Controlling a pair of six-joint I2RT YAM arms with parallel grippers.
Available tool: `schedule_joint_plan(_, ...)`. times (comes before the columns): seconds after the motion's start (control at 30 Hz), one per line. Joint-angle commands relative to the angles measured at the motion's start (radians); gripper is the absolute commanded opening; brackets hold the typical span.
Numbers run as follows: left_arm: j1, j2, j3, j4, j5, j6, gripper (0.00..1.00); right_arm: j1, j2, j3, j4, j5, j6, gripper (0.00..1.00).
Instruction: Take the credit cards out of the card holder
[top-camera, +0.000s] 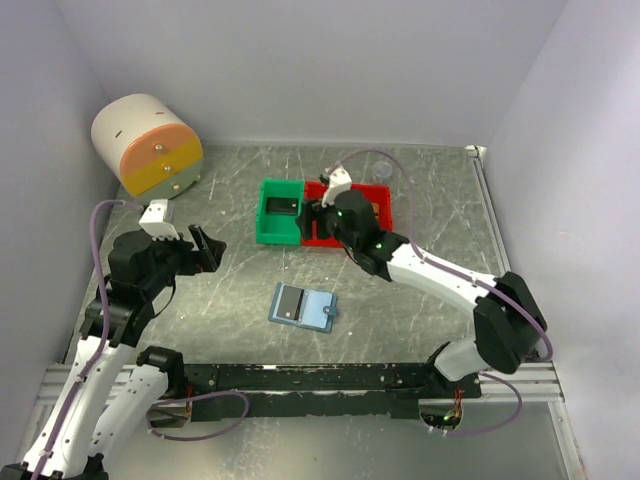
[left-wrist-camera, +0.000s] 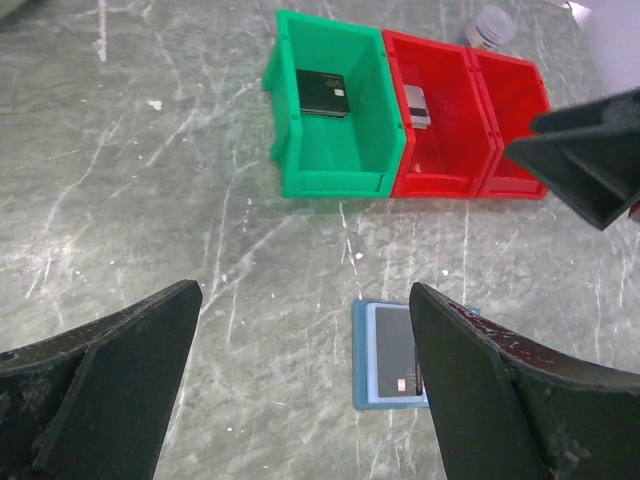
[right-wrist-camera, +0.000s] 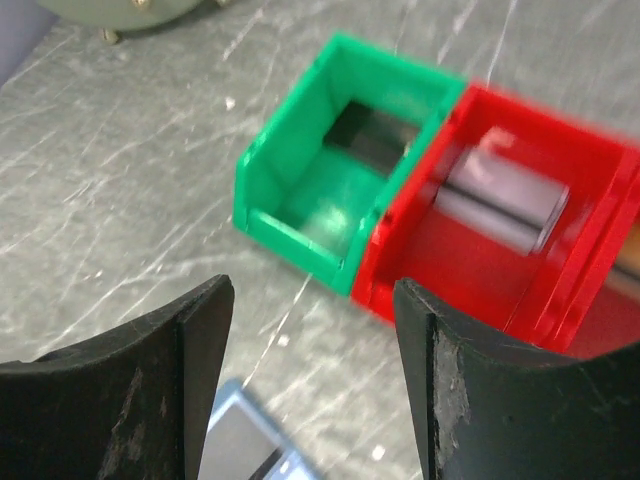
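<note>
The blue-grey card holder (top-camera: 318, 309) lies open on the table in front of the bins. A dark card (top-camera: 291, 301) lies on its left panel; it also shows in the left wrist view (left-wrist-camera: 393, 351). Another dark card (left-wrist-camera: 322, 93) lies in the green bin (left-wrist-camera: 330, 175). A silvery-grey card (left-wrist-camera: 417, 105) lies in the red bin (left-wrist-camera: 440, 180) beside it. I cannot make out the gold-copper card. My left gripper (top-camera: 208, 250) is open and empty, left of the holder. My right gripper (top-camera: 318, 218) is open and empty, over the bins.
A second red bin (left-wrist-camera: 512, 100) adjoins the first on the right. A round cream and orange drawer box (top-camera: 148, 143) stands at the back left. A small clear jar (top-camera: 380, 170) sits behind the bins. Walls close in the table on three sides.
</note>
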Motion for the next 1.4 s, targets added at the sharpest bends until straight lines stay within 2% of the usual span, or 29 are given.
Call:
schedule_joint_plan(0.0, 0.005, 0.03, 0.004, 0.052, 0.097, 0.023, 0.97, -0.008, -0.081, -0.16, 0.019, -0.021, 0.369, 0.65)
schedule_joint_plan(0.07, 0.006, 0.042, 0.007, 0.052, 0.095, 0.023, 0.97, -0.01, -0.108, -0.214, 0.042, -0.074, 0.434, 0.65)
schedule_joint_plan(0.13, 0.006, 0.048, 0.007, 0.052, 0.079, 0.022, 0.97, -0.01, -0.12, -0.212, 0.023, -0.113, 0.419, 0.65)
schedule_joint_plan(0.33, 0.006, 0.044, 0.0, 0.055, 0.045, 0.017, 0.96, -0.01, -0.11, -0.117, -0.183, -0.089, 0.349, 0.62)
schedule_joint_plan(0.67, 0.005, 0.098, 0.001, 0.06, 0.059, 0.012, 0.96, 0.009, -0.125, -0.203, -0.125, -0.231, 0.463, 0.57)
schedule_joint_plan(0.77, 0.006, 0.13, 0.012, 0.042, 0.061, 0.006, 0.95, 0.031, -0.086, -0.188, -0.214, -0.186, 0.469, 0.5)
schedule_joint_plan(1.03, 0.005, 0.205, 0.027, 0.024, 0.095, 0.007, 0.9, 0.055, -0.048, -0.171, -0.336, -0.188, 0.358, 0.47)
schedule_joint_plan(1.1, 0.005, 0.215, 0.023, 0.037, 0.125, 0.014, 0.91, 0.055, -0.05, -0.188, -0.32, -0.207, 0.332, 0.47)
schedule_joint_plan(1.17, 0.005, 0.238, -0.002, 0.101, 0.234, 0.04, 0.92, 0.055, -0.036, -0.2, -0.301, -0.25, 0.304, 0.46)
schedule_joint_plan(1.2, 0.005, 0.261, -0.008, 0.127, 0.313, 0.055, 0.98, 0.056, -0.024, -0.197, -0.305, -0.261, 0.294, 0.46)
schedule_joint_plan(1.27, 0.002, 0.333, 0.016, 0.125, 0.406, 0.044, 0.96, 0.053, 0.001, -0.193, -0.308, -0.258, 0.286, 0.46)
schedule_joint_plan(1.37, -0.053, 0.359, -0.021, 0.189, 0.379, -0.061, 0.93, 0.051, 0.043, -0.189, -0.308, -0.267, 0.274, 0.44)
